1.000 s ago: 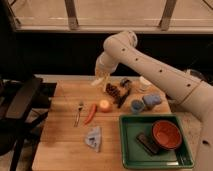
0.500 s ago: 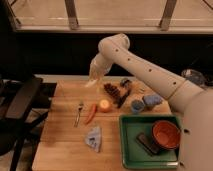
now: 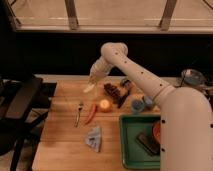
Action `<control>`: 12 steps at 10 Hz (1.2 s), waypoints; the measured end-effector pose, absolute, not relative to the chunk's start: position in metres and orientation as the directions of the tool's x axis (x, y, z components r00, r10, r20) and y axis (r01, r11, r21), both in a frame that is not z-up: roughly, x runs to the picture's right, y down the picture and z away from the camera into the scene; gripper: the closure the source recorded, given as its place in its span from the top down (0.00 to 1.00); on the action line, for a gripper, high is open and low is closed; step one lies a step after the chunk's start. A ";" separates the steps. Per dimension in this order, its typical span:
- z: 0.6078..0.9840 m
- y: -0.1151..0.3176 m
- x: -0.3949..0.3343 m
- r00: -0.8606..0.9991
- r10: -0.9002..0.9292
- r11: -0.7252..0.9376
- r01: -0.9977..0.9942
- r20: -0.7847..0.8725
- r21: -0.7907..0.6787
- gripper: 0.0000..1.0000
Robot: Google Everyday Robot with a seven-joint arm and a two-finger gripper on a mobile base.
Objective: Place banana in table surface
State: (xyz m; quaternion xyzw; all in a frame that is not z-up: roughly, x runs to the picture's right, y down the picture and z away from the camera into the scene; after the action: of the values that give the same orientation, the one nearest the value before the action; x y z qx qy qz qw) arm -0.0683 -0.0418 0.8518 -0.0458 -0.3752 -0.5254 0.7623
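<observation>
My gripper (image 3: 92,84) hangs from the white arm over the far left part of the table surface (image 3: 60,140), a light-brown wooden top. It is shut on the banana (image 3: 89,89), a small pale yellow piece that sticks out below the fingers well above the boards, near the table's back edge. The banana is behind the fork and to the left of the dark snack bag.
On the table lie a fork (image 3: 78,113), an orange-red carrot (image 3: 90,113), a round yellow-orange fruit (image 3: 104,105), a dark bag (image 3: 116,93), two blue cups (image 3: 136,105) and a blue-white packet (image 3: 93,138). A green tray (image 3: 129,150) sits front right. A black chair (image 3: 20,102) stands at the left.
The gripper with the banana has moved a little down and to the left, closer to the tabletop. Nothing else on the table has moved.
</observation>
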 end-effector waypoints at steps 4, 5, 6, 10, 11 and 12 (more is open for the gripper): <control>0.882 -0.028 -0.073 0.070 -0.750 0.418 0.821 0.657 0.390 0.00; 0.885 -0.025 -0.076 0.039 -0.749 0.402 0.820 0.661 0.407 0.00; 0.889 -0.020 -0.080 -0.006 -0.746 0.376 0.822 0.665 0.429 0.02; 0.896 -0.008 -0.069 -0.007 -0.702 0.417 0.806 0.712 0.420 0.38; 0.897 -0.008 -0.066 0.008 -0.695 0.431 0.805 0.719 0.408 0.41; 0.897 -0.008 -0.066 0.006 -0.693 0.431 0.805 0.721 0.407 0.42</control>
State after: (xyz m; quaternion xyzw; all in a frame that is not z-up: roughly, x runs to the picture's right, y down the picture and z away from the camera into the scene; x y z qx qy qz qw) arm -0.0662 -0.0078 0.8969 -0.0605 -0.4646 -0.5300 0.7068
